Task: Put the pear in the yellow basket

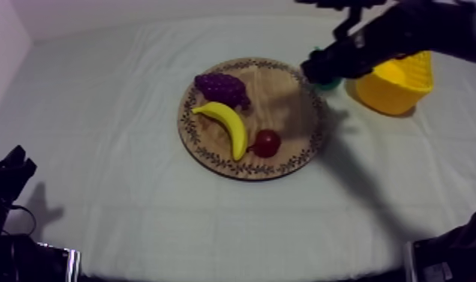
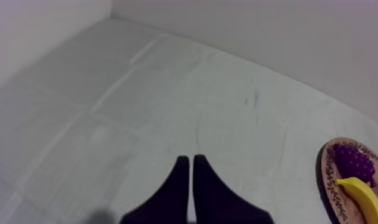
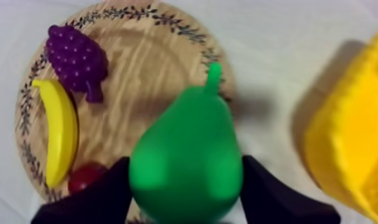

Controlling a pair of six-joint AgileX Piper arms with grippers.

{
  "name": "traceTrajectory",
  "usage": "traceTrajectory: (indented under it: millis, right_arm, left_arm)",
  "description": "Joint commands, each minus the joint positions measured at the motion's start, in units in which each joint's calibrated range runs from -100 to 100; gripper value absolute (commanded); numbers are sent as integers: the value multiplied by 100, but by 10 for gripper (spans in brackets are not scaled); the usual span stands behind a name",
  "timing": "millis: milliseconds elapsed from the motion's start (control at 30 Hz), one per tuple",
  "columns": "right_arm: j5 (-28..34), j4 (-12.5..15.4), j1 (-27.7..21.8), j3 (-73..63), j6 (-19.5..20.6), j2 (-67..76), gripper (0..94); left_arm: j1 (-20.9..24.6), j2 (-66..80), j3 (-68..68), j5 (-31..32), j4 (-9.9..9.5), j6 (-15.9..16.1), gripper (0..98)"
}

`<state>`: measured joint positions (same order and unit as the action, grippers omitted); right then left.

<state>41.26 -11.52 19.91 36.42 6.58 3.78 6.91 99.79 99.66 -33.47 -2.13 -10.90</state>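
From my station I read the pick-up as done and the drop-off as the part left. My right hand (image 1: 322, 70) is clenched around the green pear (image 3: 185, 170), one black finger on each flank of its broad body and its stem pointing away from the wrist. The pear is clear of the wooden board (image 1: 285, 109) and hangs in the air above the board's patterned rim on the side that faces the yellow basket (image 1: 396, 88). In the top view the hand sits between the board and the basket, near the basket's wall but not yet over its opening, so I judge the carry to be partway through. What remains is to bring the pear across above the basket, lower it and let go. The other fruit lies on the board: the bunch of grapes (image 1: 222, 88), the banana (image 1: 227, 124) just beside it, and the small red fruit (image 1: 267, 142) touching the banana's lower end. My left hand (image 2: 191, 162) has nothing in it, its fingers pressed together into a narrow wedge, and it rests low at its own side of the counter (image 1: 121, 112), well apart from the board and the work.
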Motion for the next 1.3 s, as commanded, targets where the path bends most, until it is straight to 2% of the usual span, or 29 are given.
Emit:
traceTrajectory:
  millis: [0,167,300,567,867,1267]
  right_arm:
    - [140,264,-238,350,-564,1511,496]
    - [409,627,-719,517,-1083,2260,502]
    - [386,753,-1046,514,-1261,2314,503]
    - [91,830,-1553,250,-1352,1576,503]
    - [35,990,-2018,-570,-1498,337,503]
    - [-63,859,-2190,-1286,-1357,-1235,508]
  left_arm:
    - [1,4,0,0,1,-1,1]
    - [1,4,0,0,1,0,1]
    - [1,4,0,0,1,3,1]
    - [1,4,0,0,1,-1,1]
    - [1,4,0,0,1,-1,1]
    - [1,4,0,0,1,-1,1]
